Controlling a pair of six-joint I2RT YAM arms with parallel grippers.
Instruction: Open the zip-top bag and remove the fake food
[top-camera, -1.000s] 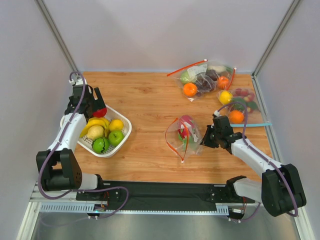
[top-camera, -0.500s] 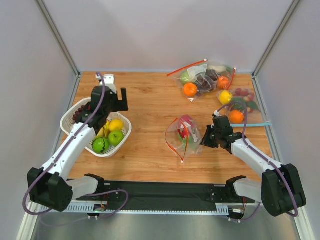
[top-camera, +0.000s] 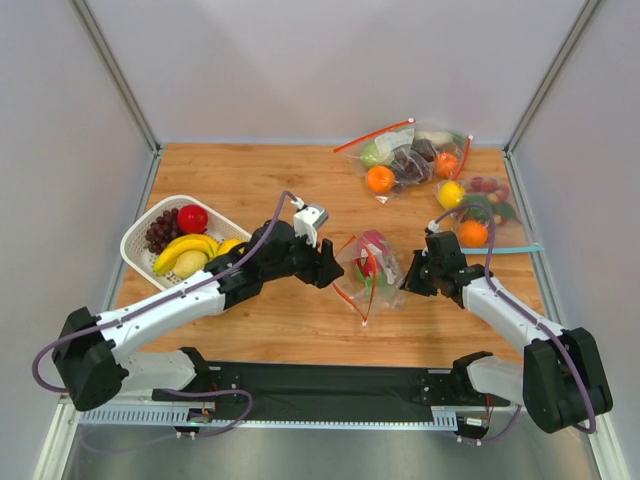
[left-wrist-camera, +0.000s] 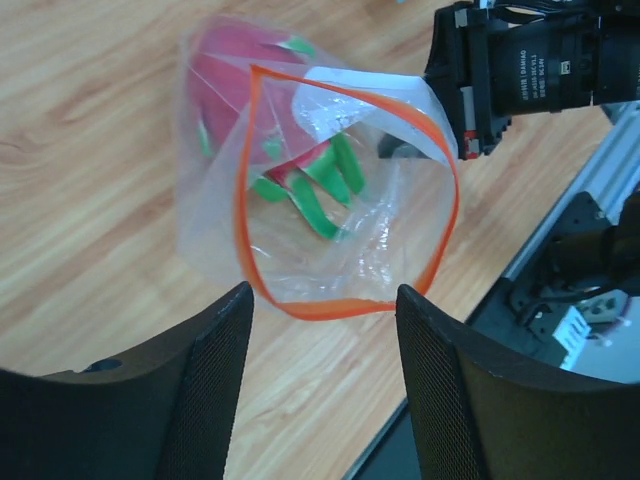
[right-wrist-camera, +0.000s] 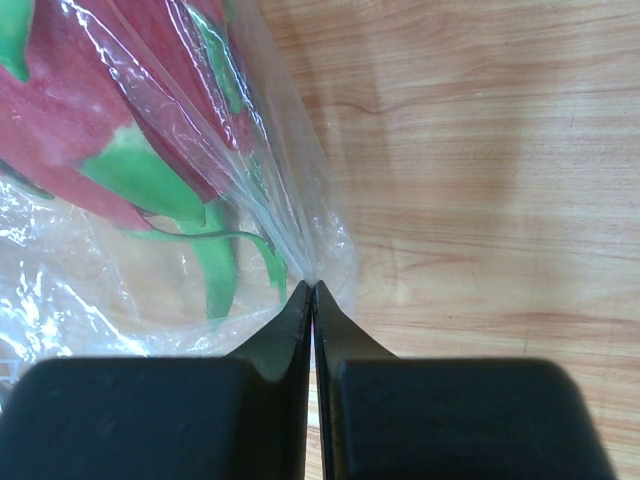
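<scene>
Basket (top-camera: 130, 243) of white plastic sits at 9 o'clock on the wooden table (top-camera: 280, 190), holding a dark grape bunch (top-camera: 160, 232), a round red fruit (top-camera: 192, 218) and bananas (top-camera: 185, 250). The left arm reaches from 7 o'clock toward the table's middle. There the left gripper (top-camera: 328, 270) (left-wrist-camera: 325, 300) hovers at the mouth of the zip-top bag (top-camera: 372, 272) (left-wrist-camera: 400, 220) (right-wrist-camera: 150, 280). Its jaws are apart and clamp nothing, and the lower edge of the red-orange strip (left-wrist-camera: 245, 200) lies just at the fingertips. The bag lies just right of centre, its mouth gaping toward 9 o'clock in a wide loop. A pink fruit with green tips (top-camera: 372, 245) (left-wrist-camera: 225, 80) (right-wrist-camera: 60, 130) is inside. On the bag's 3 o'clock side the right gripper (top-camera: 412, 280) (left-wrist-camera: 470, 90) (right-wrist-camera: 313, 295) has its jaws pressed together on a fold of the clear plastic. Two more filled bags (top-camera: 410, 160) lie at 1 and 2 o'clock, well apart from this one.
</scene>
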